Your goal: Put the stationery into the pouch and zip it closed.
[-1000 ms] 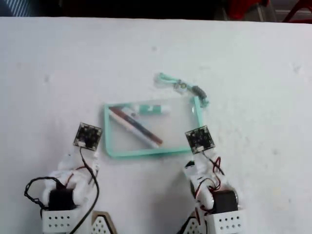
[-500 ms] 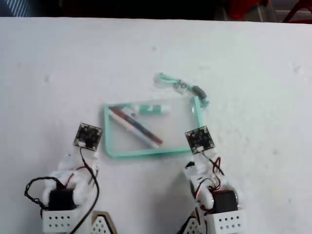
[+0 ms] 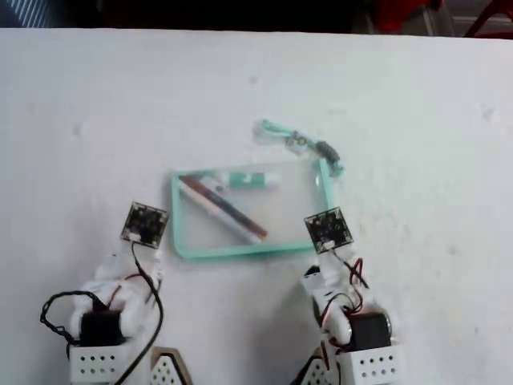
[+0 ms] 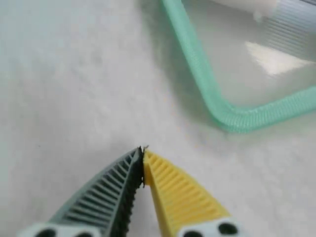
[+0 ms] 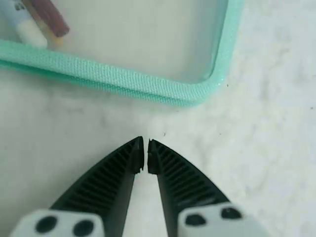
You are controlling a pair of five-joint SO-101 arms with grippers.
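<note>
The clear, teal-edged pouch (image 3: 240, 252) lay flat on the white desk (image 3: 417, 120), with a dark red pen (image 3: 220, 207) and a white-and-teal stick (image 3: 252, 180) inside. Nothing had shifted since a second before. The left hand (image 4: 143, 157) and right hand (image 5: 145, 150) sat closed and empty, just beside the pouch's near corners.

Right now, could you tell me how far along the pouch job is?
Done: the stationery lies inside the pouch. In hand: nothing; the left gripper and right gripper sit shut and empty just off its near corners. Left: whether it is zipped shut cannot be told, so that needs checking.
</note>
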